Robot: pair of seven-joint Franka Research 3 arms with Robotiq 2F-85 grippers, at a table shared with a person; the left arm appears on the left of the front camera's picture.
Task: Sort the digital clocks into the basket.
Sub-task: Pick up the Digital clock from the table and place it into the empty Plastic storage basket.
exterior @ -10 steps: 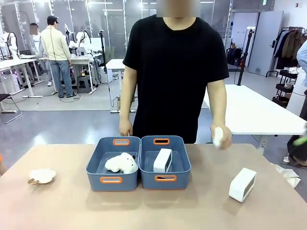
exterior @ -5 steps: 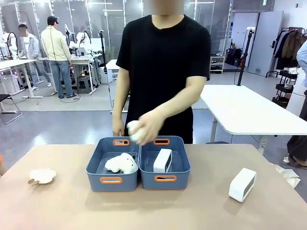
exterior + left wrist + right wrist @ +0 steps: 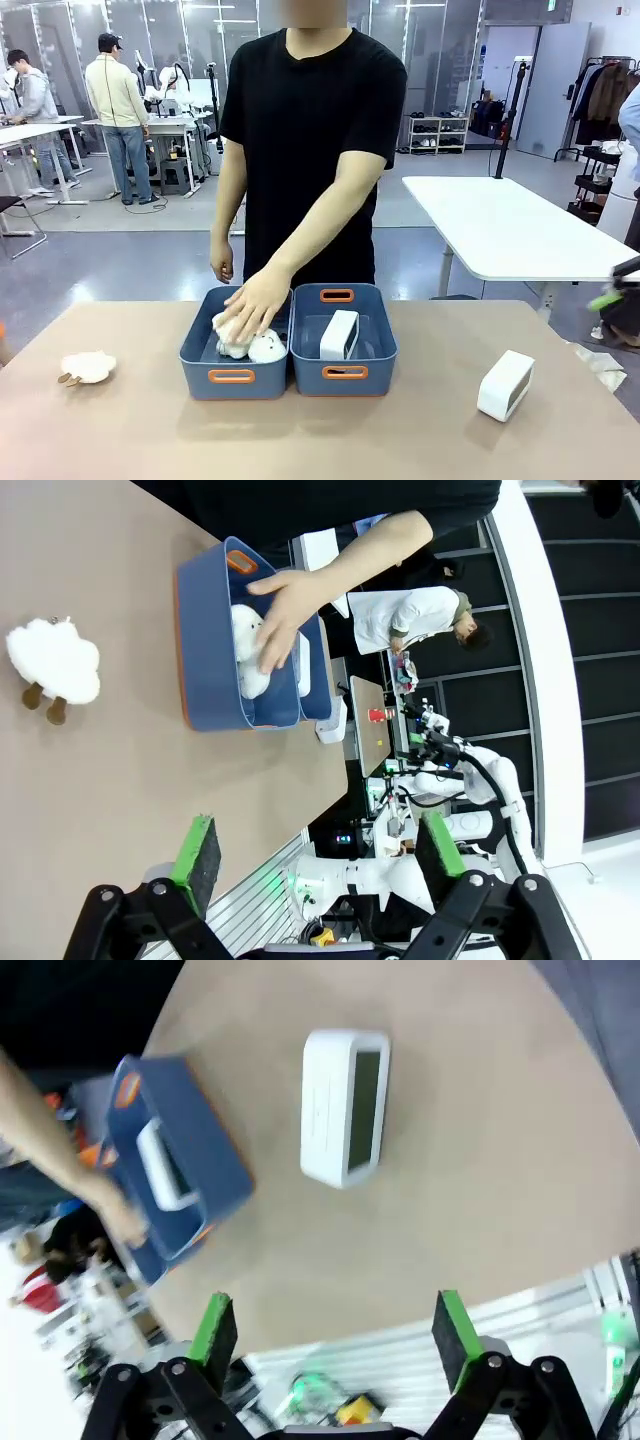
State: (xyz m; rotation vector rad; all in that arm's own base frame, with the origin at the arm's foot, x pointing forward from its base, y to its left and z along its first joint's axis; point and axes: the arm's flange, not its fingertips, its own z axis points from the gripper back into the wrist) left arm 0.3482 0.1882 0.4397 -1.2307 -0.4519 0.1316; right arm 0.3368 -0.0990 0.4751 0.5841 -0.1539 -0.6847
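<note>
So, the table (image 3: pixel 120 440) first. The right basket (image 3: pixel 385 330) at frame centre holds one upright digital clock (image 3: pixel 339 335). The person's hand (image 3: pixel 255 300) presses cloud toys into the left bin (image 3: pixel 195 350). The loose digital clock (image 3: pixel 345 1107) sits upper-centre in the right wrist view, dead ahead of the right gripper (image 3: pixel 333 1325), long axis up-down; jaws wide, empty. The left gripper (image 3: pixel 317 852) is wide too, and looks farther off.

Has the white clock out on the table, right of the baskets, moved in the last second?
No. The digital clock lies just where it was, with the same gap to the right-hand basket beside it.
</note>
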